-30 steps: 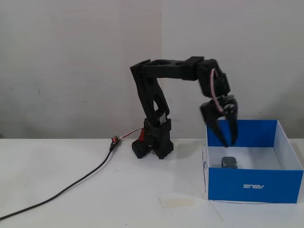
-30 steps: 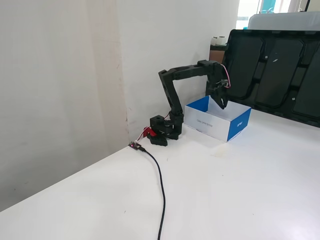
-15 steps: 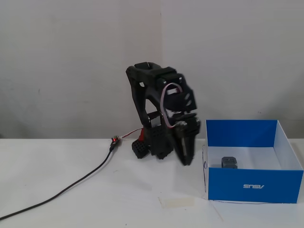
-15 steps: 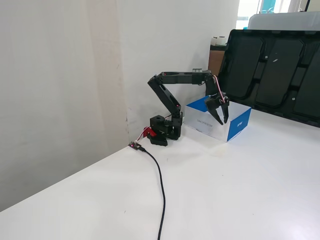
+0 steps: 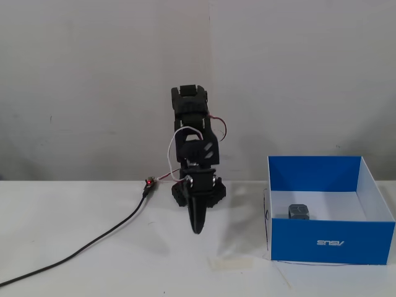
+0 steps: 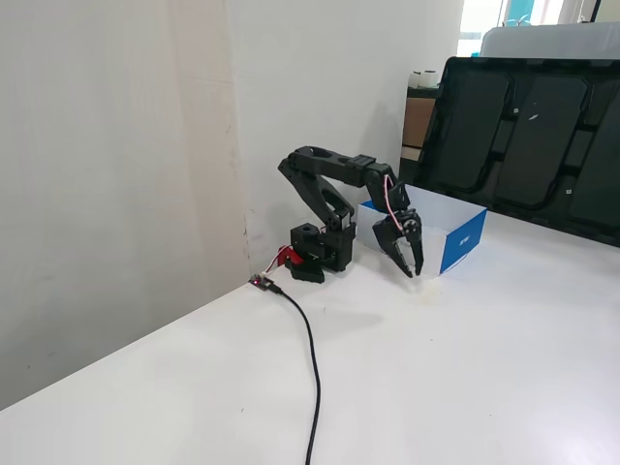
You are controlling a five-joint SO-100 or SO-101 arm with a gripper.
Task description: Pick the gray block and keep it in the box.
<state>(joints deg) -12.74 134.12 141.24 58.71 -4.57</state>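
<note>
Seen head-on in a fixed view, the gray block [image 5: 299, 211] sits on the white floor of the box [image 5: 331, 242], toward its left side, well apart from the arm; in the other fixed view the box [image 6: 461, 242] shows only its outer walls and the block is hidden inside. That side-on fixed view shows what the frontal one does not: the gripper [image 6: 414, 268] hangs with its tips pointing down just above the table, beside the box's near corner, fingers slightly parted and holding nothing. In the frontal fixed view the gripper [image 5: 198, 228] faces the camera and its fingers overlap into one dark wedge, so the gap cannot be told there. A black cable [image 5: 93, 242] runs from the arm's base across the white table [image 5: 93, 272] to the left edge, and a pale strip of tape [image 5: 230, 263] lies on the table in front of the arm. The wall behind is plain off-white; the side-on view also shows a large black panel [image 6: 528, 145] leaning behind the box.
</note>
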